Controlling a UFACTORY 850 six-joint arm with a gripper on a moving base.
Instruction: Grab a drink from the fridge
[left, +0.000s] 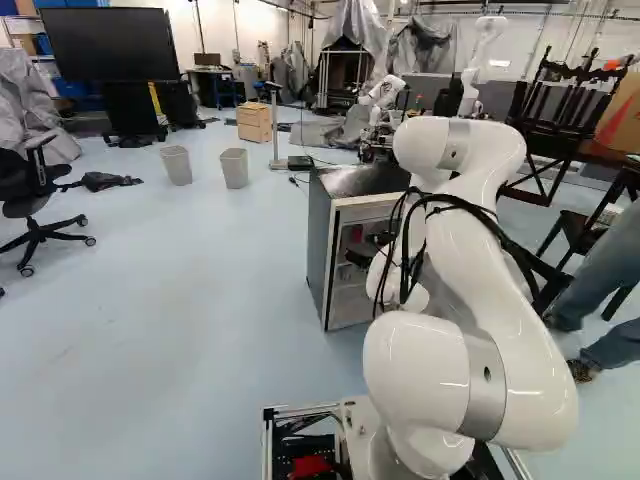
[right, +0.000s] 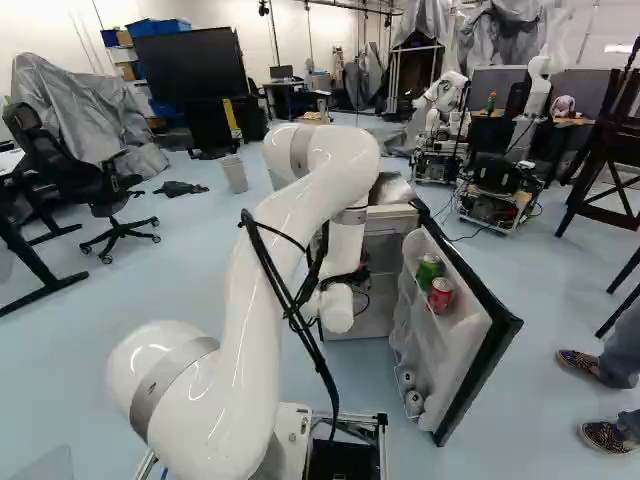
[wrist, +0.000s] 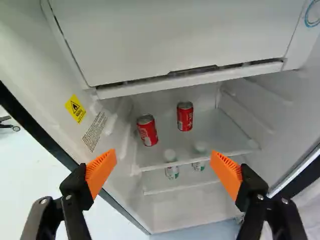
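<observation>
The white-lined fridge (wrist: 170, 37) is standing open, but the black, orange-padded gripper (wrist: 163, 156) is holding nothing between widely parted jaws, with two red metal drink cans (wrist: 185, 117) sitting on the white upper shelf (wrist: 220, 134) inside, so gripping one and bringing it out are remaining.

in fridge (wrist: 175, 40), two cans (wrist: 147, 131) on upper shelf (wrist: 219, 131), seemingly more cans (wrist: 172, 173) beneath

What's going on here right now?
The white robot arm has its black two-finger gripper at the open, dark-sided fridge, orange pads spread wide and holding nothing. Ahead of it, two red metal cans stand on a shelf, with two white-and-green cans on the one below. No drink has been grabbed yet.
</observation>
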